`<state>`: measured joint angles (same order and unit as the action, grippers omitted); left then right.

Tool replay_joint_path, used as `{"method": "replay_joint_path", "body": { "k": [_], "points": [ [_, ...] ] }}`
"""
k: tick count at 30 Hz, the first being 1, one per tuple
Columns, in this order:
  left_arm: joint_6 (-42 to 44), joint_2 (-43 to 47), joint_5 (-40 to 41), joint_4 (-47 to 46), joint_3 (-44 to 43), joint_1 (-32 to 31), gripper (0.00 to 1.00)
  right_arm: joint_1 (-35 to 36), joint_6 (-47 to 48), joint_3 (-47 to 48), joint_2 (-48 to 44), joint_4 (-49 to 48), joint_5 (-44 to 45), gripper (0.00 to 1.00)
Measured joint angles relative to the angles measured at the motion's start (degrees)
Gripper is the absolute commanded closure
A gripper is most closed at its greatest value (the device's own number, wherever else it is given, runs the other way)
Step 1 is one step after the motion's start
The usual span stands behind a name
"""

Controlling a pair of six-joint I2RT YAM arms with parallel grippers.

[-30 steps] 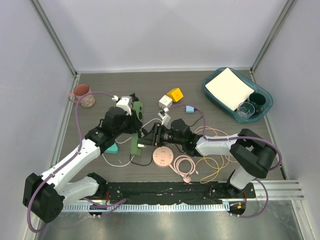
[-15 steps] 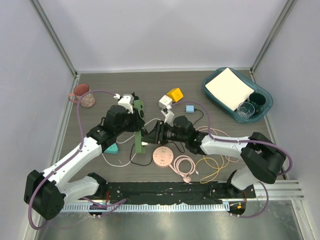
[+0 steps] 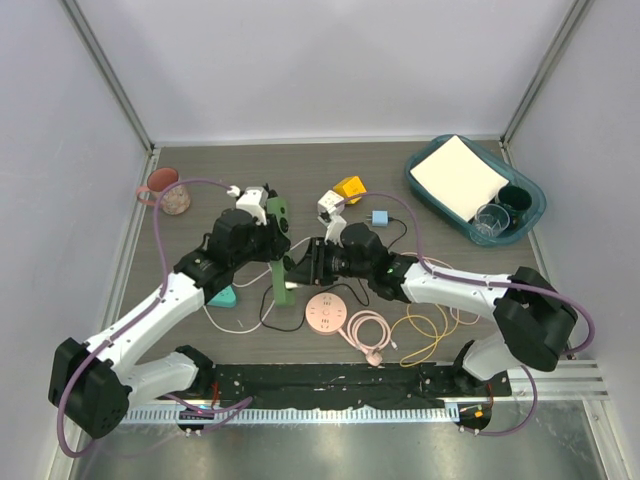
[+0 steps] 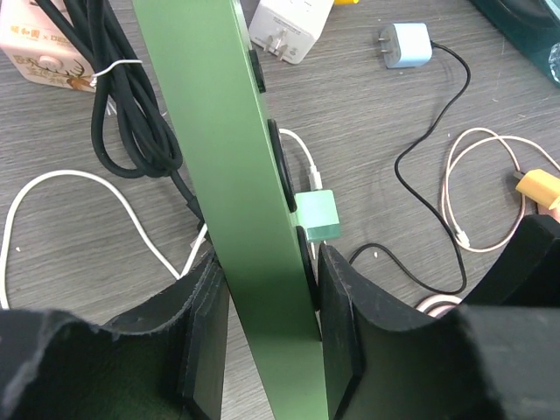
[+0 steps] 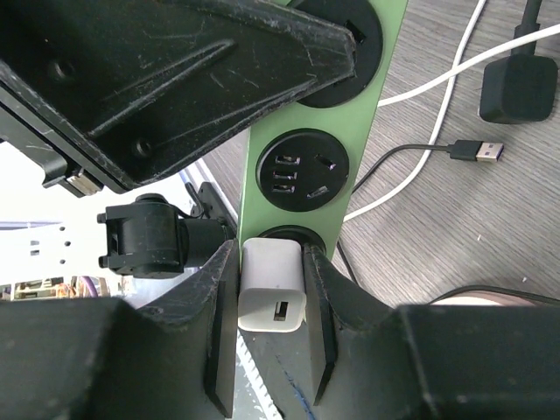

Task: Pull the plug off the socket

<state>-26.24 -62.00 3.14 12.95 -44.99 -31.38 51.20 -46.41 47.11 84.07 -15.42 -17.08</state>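
Note:
A green power strip (image 3: pixel 278 262) is held tilted in the air above the middle of the table. My left gripper (image 3: pixel 268 238) is shut on the strip, its pads against both flat sides (image 4: pixel 267 332). The strip (image 4: pixel 227 157) shows several round black sockets along one face. A white cube plug (image 5: pixel 273 284) with a USB port sits in the strip's nearest socket. My right gripper (image 5: pixel 271 306) is shut on the plug, one finger on each side. In the top view my right gripper (image 3: pixel 298 272) is at the strip's near end. The plug is hidden in the left wrist view.
A mint cube (image 4: pixel 317 217) on a white cable lies beside the strip. A pink round socket (image 3: pixel 325 315), coiled pink cable (image 3: pixel 368 332) and yellow cable (image 3: pixel 430 338) lie near the front. White adapter (image 3: pixel 330 205), yellow cube (image 3: pixel 350 187), blue charger (image 3: pixel 378 218), teal bin (image 3: pixel 415 178), pink cup (image 3: pixel 165 188).
Both arms have shifted a little away from the bases. The strip's near end has swung slightly right. Both grippers keep their hold, and the plug stays in its socket.

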Motion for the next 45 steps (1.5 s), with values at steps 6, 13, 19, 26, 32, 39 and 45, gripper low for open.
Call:
{"method": "replay_joint_path", "body": {
  "k": [6, 13, 19, 26, 32, 39, 45],
  "points": [
    [0.2, -0.3, -0.3, -1.2, -0.5, 0.0, 1.00, -2.4, -5.7, -1.8, 0.5, -6.0, -5.4, 0.99],
    [2.8, -4.0, -0.9, -0.3, -2.4, 0.1, 1.00, -3.4, -7.9, -3.0, 2.8, -9.2, -6.8, 0.99],
    [3.3, -4.5, -3.5, -1.3, -2.6, 0.1, 1.00, -2.8, -1.6, -1.8, -1.3, -0.8, -2.4, 0.99],
    [3.6, -3.1, -7.3, -3.9, -2.3, 0.1, 1.00, -3.5, -1.5, -2.8, -4.2, -0.8, -4.2, 0.99],
    [4.5, -2.5, -8.1, -3.9, -1.8, 0.2, 1.00, -5.2, -7.8, -6.9, -1.7, -11.9, -9.9, 0.99],
    [4.4, -3.1, -7.3, -2.8, -1.7, 0.3, 1.00, -4.9, -6.2, -6.5, -1.7, -9.2, -8.6, 0.99],
    [3.5, -3.5, -8.5, -4.3, -2.1, 0.2, 1.00, -3.0, 1.2, -1.6, -6.6, 5.5, -1.1, 0.99]
  ]
}}
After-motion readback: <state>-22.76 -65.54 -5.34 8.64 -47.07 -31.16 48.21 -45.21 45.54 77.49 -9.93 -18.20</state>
